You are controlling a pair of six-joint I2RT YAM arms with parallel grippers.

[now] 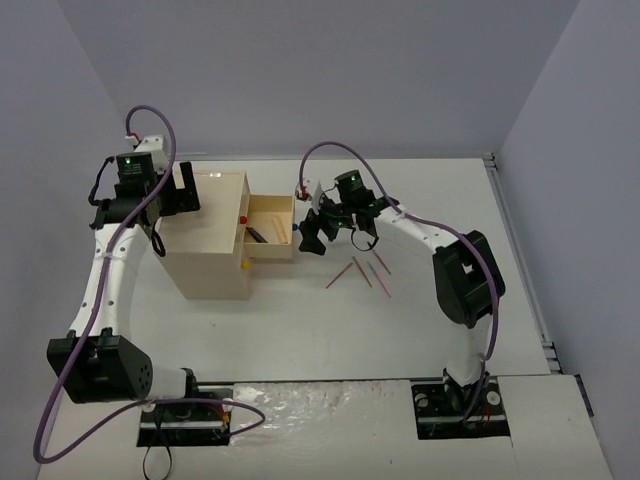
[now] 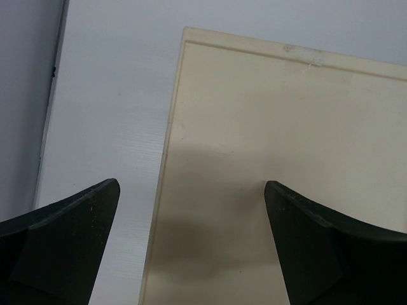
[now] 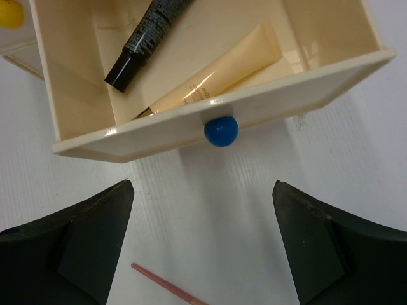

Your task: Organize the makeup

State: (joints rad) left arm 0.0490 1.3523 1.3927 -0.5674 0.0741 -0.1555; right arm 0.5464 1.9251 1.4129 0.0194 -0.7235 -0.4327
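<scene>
Several thin reddish-pink pencils (image 1: 360,272) lie on the white table right of the cream box (image 1: 212,240). One pencil (image 3: 168,286) shows between my right fingers in the right wrist view. The box's drawer (image 1: 270,228) stands pulled out; its front has a blue knob (image 3: 220,130). In it lie a black tube (image 3: 146,38) and a beige tube (image 3: 216,73). My right gripper (image 1: 335,235) (image 3: 202,187) is open and empty, just in front of the drawer, above the table. My left gripper (image 1: 170,212) (image 2: 191,187) is open and empty over the left edge of the box top (image 2: 286,159). Palettes, compacts and card are out of view.
The box has a yellow knob (image 3: 9,13) and a red knob (image 1: 244,216) on other drawer fronts. Grey walls close in the table at the back and both sides. Bare white table (image 1: 330,330) lies between the pencils and the arm bases.
</scene>
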